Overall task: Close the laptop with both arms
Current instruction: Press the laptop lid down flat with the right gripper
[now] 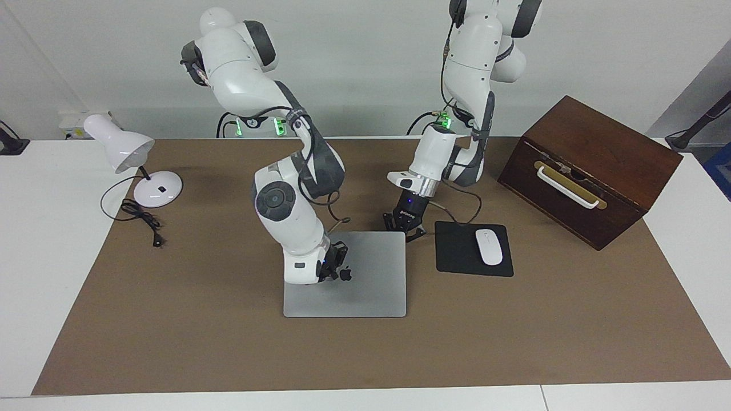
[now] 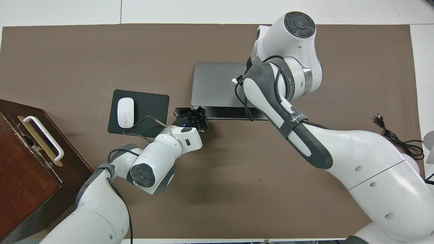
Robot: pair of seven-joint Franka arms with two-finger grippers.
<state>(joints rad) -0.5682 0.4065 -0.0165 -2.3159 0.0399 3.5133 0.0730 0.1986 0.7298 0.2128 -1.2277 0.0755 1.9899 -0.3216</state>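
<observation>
The right hand, fingers pressed together, is pushing on the lid of the laptop mid-worktop, nearly closed. The left hand (also pinched together, empty) is sitting at the corner nearer the robots. Pushing too hard risks denting the lid.

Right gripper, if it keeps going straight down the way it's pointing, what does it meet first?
Most likely the laptop. The right gripper points down at the lid beside the apple logo and looks on or just over it; whether it touches is hard to tell.
</observation>
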